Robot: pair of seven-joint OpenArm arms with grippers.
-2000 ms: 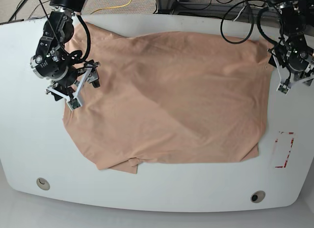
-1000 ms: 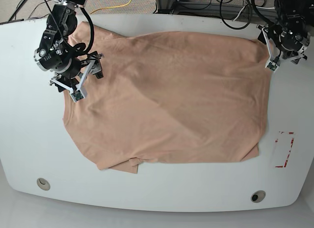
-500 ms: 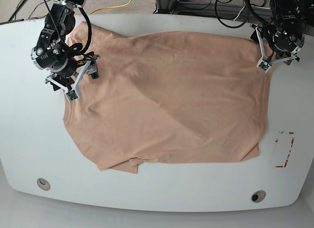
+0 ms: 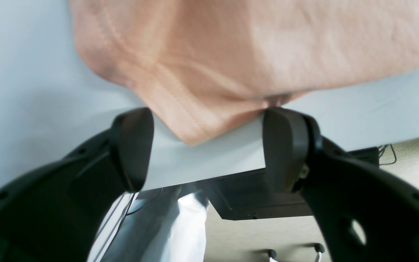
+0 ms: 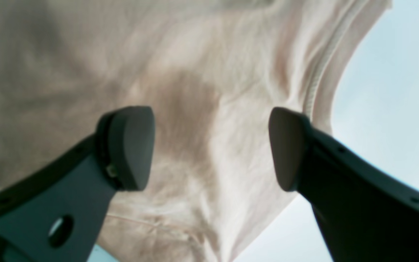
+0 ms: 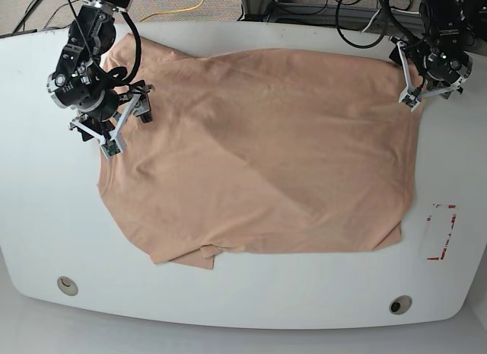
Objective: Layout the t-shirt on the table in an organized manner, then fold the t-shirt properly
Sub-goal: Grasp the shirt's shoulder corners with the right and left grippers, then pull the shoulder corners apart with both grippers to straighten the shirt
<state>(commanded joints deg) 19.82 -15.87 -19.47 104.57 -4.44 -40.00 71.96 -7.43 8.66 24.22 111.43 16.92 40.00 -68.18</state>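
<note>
The peach t-shirt (image 6: 259, 156) lies spread across the white table (image 6: 251, 301), with a small folded bit at its front left hem. My left gripper (image 6: 426, 95) hovers open at the shirt's back right corner. In the left wrist view a stitched corner of the t-shirt (image 4: 195, 120) sits between the open left gripper (image 4: 209, 145) fingers, close to the table's edge. My right gripper (image 6: 128, 132) is open over the shirt's left side. In the right wrist view the right gripper (image 5: 209, 149) spans wrinkled t-shirt (image 5: 180, 120) cloth beside a ribbed seam.
A red-tape rectangle (image 6: 441, 232) marks the table at the right. Two grommet holes (image 6: 66, 285) (image 6: 399, 304) sit near the front edge. Cables and a dark frame (image 6: 304, 4) lie behind the table; floor shows past its edge in the left wrist view.
My left gripper has moved back and inward to the shirt's back right corner. My right gripper has shifted slightly back and left. The shirt has not moved.
</note>
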